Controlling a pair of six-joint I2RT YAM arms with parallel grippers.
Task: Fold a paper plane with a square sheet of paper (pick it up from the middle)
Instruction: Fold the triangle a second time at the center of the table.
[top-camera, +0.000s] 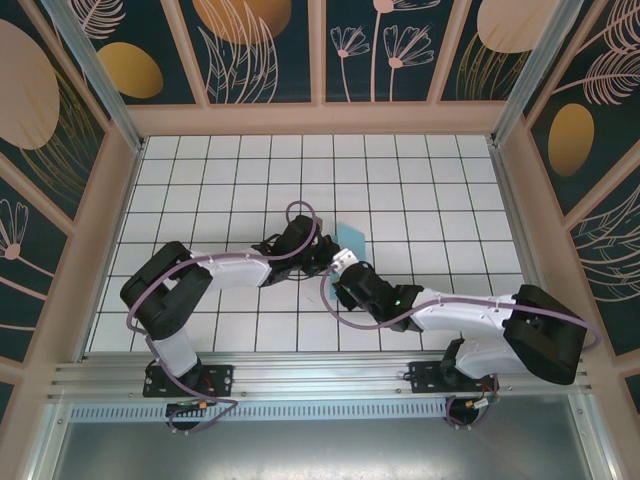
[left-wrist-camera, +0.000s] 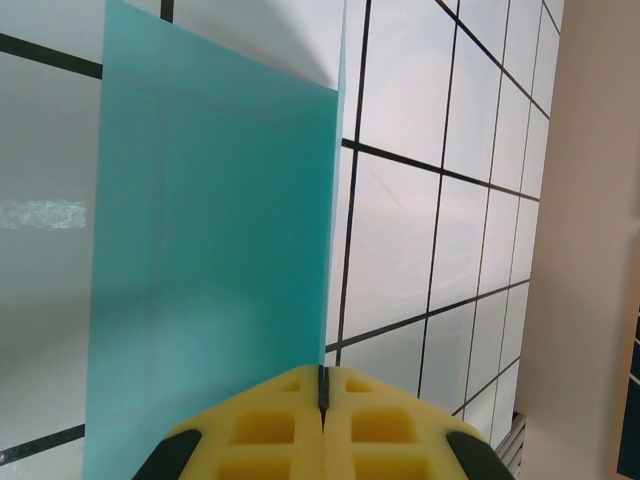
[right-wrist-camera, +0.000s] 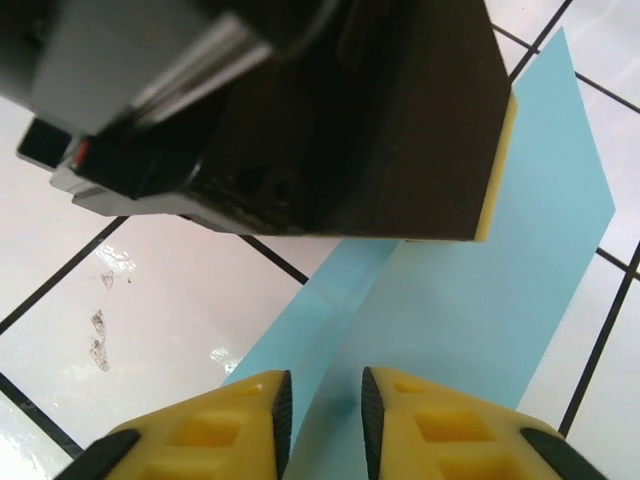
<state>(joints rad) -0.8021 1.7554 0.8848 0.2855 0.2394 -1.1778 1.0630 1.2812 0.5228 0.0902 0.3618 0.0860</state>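
Light-blue paper stands on edge in front of the left pincer (left-wrist-camera: 322, 388). The square sheet of paper (left-wrist-camera: 210, 250) rises straight ahead of its 2 yellow foam pads (left-wrist-camera: 260, 425), which are pressed together with no gap. The sheet's near edge runs down into the seam between them, so this pincer is clamped on the sheet. Most of the blue face spreads to the left of that seam, and its right border is a sharp, straight edge in line with the seam. Beyond and to the right of the pincer lies the white tiled table (left-wrist-camera: 470, 250) with dark grid lines.

Seen from the right wrist, the right pincer (right-wrist-camera: 326, 405) has its 2 yellow fingertips a narrow slot apart, with blue paper showing in that slot. A crease in the sheet runs from just ahead of the pincer back into the gap. Whether the fingertips touch the paper I cannot tell. Directly ahead of this pincer hangs the left pincer's black body, close over the sheet. Ahead and to the right, the sheet stretches away over the tiles. To the pincer's left, 1 tile carries a faint smudge (right-wrist-camera: 100, 320).

From above, both pincers meet near the table's middle, with the sheet poking out just past them.
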